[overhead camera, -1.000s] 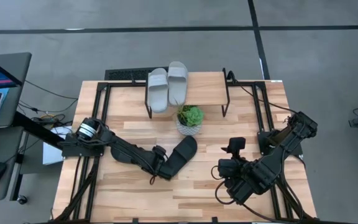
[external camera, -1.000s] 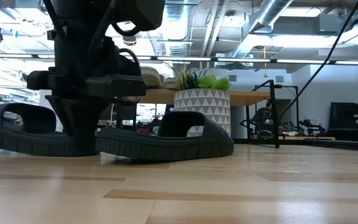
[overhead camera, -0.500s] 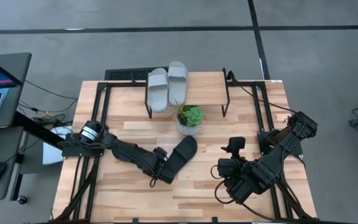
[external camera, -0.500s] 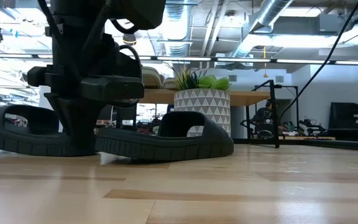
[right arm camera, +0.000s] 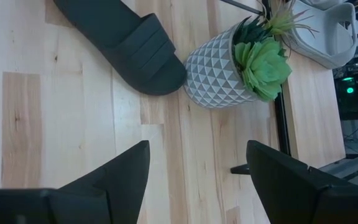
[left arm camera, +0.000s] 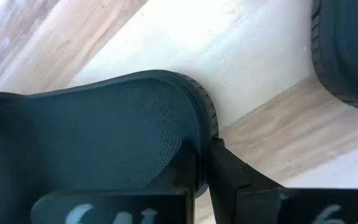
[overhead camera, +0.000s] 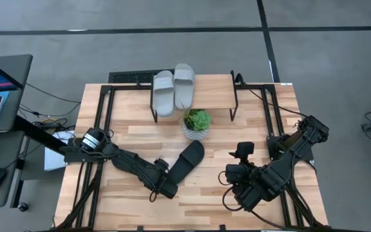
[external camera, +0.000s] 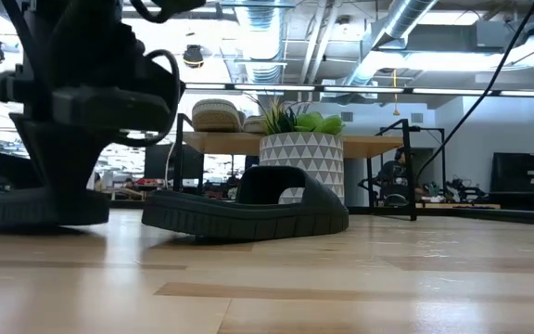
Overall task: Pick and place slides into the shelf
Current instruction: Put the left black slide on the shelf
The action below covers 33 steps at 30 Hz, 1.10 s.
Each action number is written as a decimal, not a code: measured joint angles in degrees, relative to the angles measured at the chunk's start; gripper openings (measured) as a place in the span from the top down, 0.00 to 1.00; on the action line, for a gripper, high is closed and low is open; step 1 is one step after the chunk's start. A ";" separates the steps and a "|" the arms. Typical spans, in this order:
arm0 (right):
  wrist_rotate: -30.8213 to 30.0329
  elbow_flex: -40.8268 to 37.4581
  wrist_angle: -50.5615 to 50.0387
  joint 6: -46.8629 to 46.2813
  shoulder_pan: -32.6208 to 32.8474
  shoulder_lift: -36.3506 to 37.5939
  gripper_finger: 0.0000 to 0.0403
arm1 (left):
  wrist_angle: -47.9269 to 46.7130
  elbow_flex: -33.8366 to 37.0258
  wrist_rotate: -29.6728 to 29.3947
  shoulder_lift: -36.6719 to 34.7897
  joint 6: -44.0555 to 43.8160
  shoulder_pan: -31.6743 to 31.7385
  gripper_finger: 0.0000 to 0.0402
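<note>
A black slide (left arm camera: 98,137) is clamped at its rim by the left gripper (overhead camera: 165,187), lower centre of the high view. Next, setting it down flat beside the other black slide is called for.

Low view, level with the desk (external camera: 341,288), light wood. One black slide (external camera: 248,209) flat on the desk at centre, wide strap raised. Just behind it, a white patterned pot (external camera: 301,160) with a green plant (external camera: 295,119). At left, the left end effector (external camera: 63,162), dark and bulky, down on a second black slide (external camera: 3,199). Behind, the shelf (external camera: 378,144), grey slides (external camera: 216,115) on its plank.
</note>
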State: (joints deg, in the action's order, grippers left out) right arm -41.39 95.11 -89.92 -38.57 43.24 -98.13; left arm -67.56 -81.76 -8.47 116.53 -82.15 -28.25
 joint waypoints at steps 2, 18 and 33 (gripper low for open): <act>0.00 -0.01 0.04 0.00 0.00 0.00 0.35 | -1.06 -0.57 -0.18 0.00 0.47 -0.38 0.99; 0.76 -0.02 0.16 0.00 0.00 0.00 0.35 | -4.12 -2.58 -0.69 -0.09 5.23 -5.08 0.99; 0.81 -0.02 -0.03 -0.27 -0.26 0.00 0.35 | -15.45 -11.63 -5.97 -0.15 11.34 -7.70 1.00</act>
State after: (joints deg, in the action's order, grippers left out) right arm -40.58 95.09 -89.95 -38.83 42.98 -98.13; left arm -83.01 -93.39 -14.44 116.38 -70.81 -35.94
